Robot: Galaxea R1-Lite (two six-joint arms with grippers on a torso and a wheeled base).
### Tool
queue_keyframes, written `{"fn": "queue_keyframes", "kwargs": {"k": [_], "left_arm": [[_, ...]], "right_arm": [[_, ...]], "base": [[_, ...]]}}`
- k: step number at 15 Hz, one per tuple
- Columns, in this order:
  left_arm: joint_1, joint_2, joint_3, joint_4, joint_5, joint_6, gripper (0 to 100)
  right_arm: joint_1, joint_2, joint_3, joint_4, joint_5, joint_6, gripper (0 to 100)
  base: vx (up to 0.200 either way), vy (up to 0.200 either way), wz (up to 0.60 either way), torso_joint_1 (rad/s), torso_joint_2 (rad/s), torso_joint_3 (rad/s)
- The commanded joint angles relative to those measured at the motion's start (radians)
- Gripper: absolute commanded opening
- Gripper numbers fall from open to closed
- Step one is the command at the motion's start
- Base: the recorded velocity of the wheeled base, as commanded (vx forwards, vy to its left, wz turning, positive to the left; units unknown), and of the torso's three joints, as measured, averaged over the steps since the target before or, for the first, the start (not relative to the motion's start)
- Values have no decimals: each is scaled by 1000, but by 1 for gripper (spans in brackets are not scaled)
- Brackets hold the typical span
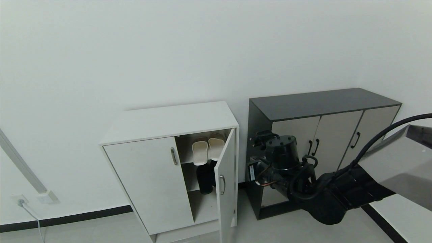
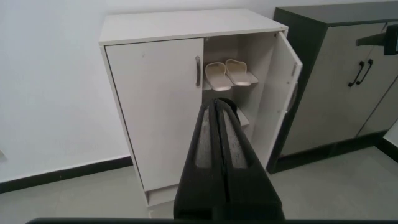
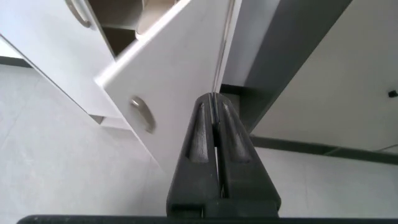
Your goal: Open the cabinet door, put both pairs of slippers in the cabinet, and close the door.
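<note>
indoors, a white cabinet (image 1: pixel 168 123) stood against a pale wall, with a dark grey cabinet (image 1: pixel 320 103) just beside it on the robot's right. the white cabinet's left door (image 1: pixel 148 184) was closed. its right door (image 1: pixel 225 175) stood swung outward, showing the shelves inside. a pair of white slippers (image 1: pixel 207 150) lay side by side on the upper shelf. a pair of black slippers (image 1: pixel 205 179) sat on the shelf below, directly under them. the right gripper (image 3: pixel 215 98) was low down, just beside the outer face of the open door and near its curved metal handle (image 3: pixel 142 114), in front of the dark grey cabinet. its jaws were pressed together with nothing between them, and whether they touched the door could not be told. the left gripper (image 2: pixel 219 102) hung in front of the white cabinet, well apart from it, aimed toward the open compartment, its jaws likewise closed and empty. at the far left, a wall socket (image 1: pixel 18 199) with a cable plugged in sat low on the wall.
</note>
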Motion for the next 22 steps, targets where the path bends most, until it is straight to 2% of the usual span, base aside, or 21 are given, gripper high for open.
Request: {"fn": "queue_keyframes", "kwargs": {"k": [1,11,16,22], "left_arm": [[0,1,0,0,0,0,0],[0,1,0,0,0,1,0],[0,1,0,0,0,0,0],[0,1,0,0,0,0,0]], "right_arm": [[8,-12,14,-4,-1,-2,0],[34,-11,56,-62,11,-38,0],[37,-8,60,-65,30,-36,0],[6,-5,161,-137,91,-39,0]], "base": [[0,0,0,0,0,0],[0,0,0,0,0,0],[0,0,480,2,2,3],[0,0,0,0,0,0]]}}
